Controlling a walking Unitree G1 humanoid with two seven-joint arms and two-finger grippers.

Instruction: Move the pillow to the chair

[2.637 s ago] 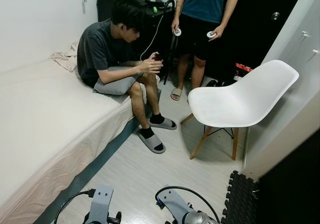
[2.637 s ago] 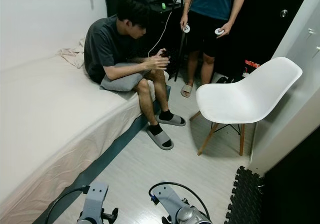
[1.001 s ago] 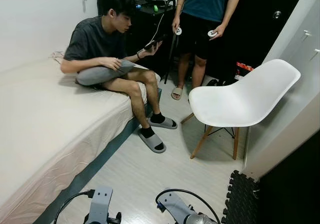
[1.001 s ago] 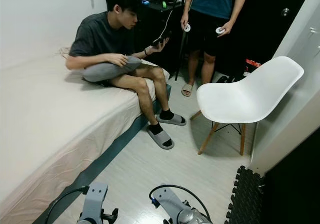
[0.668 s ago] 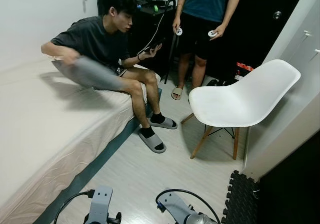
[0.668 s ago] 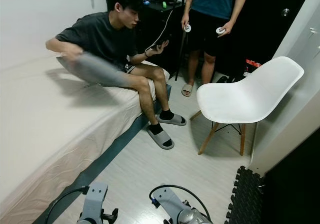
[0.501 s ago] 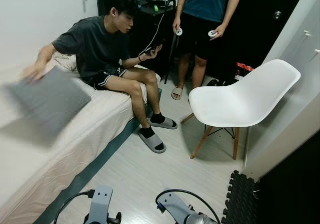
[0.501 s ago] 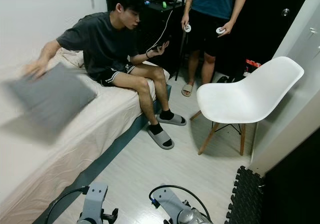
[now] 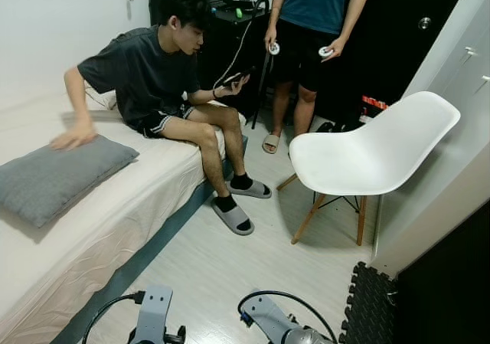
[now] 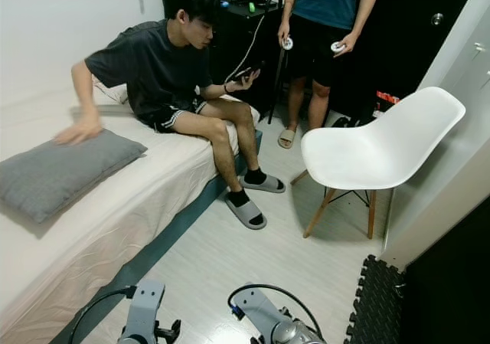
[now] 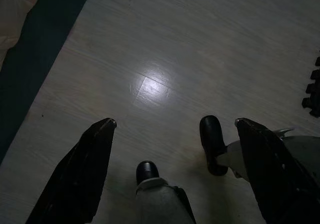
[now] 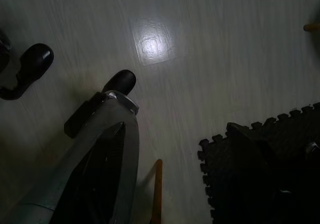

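Lying at the left edge of the frame on the bed, the grey pillow is well apart from the white chair at right, so the whole move remains. Both arms hang low: the left gripper gapes wide over bare floor, holding nothing, while the right gripper also looks spread and empty.

Pale plank floor, white walls

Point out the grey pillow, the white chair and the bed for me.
grey pillow (image 9: 53, 177), left eye view, middle of its top face.
white chair (image 9: 348, 156), left eye view, middle of the seat.
bed (image 9: 130, 206), left eye view, bare sheet near the edge.
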